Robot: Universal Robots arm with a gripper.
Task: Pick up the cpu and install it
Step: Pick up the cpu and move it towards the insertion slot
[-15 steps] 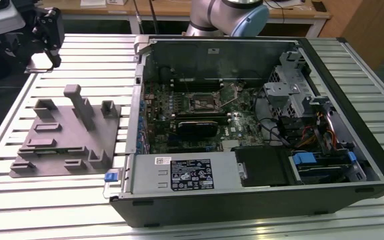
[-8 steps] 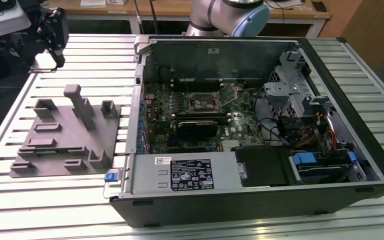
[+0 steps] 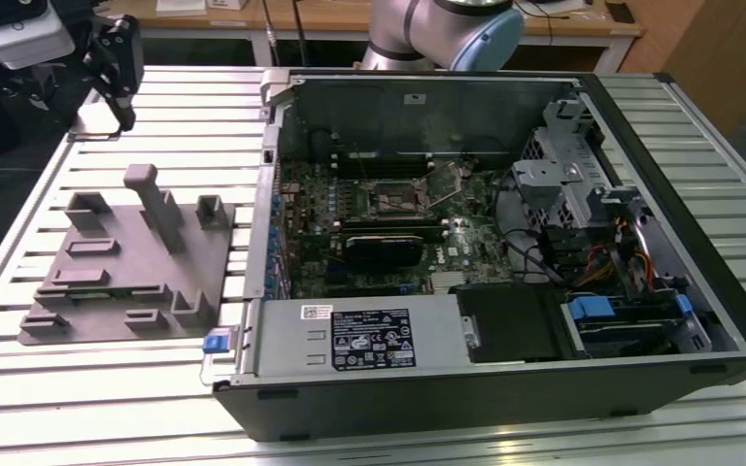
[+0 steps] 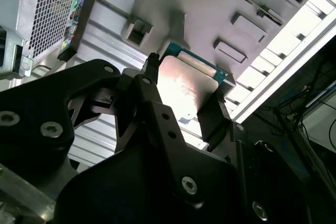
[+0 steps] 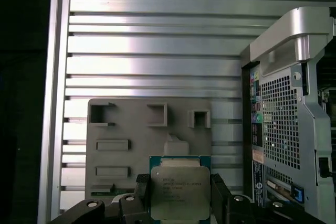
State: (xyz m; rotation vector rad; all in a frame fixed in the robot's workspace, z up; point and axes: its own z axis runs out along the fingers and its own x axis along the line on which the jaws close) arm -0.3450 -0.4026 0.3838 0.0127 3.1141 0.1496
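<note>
At ten o'clock in the exterior view, the gripper (image 3: 117, 92) hangs high over the grey tray (image 3: 112, 248). In the first wrist view its fingers (image 5: 143, 195) pinch the cpu (image 5: 180, 192) by its edges, metal top up. That thin edge hold could slip or tilt. A skewed chip might damage the socket (image 3: 392, 199), at ten o'clock inside the computer case (image 3: 684, 194).

The tray (image 3: 133, 272) lies beside the case (image 3: 477, 398), cpu (image 5: 180, 192) between jaws.
</note>
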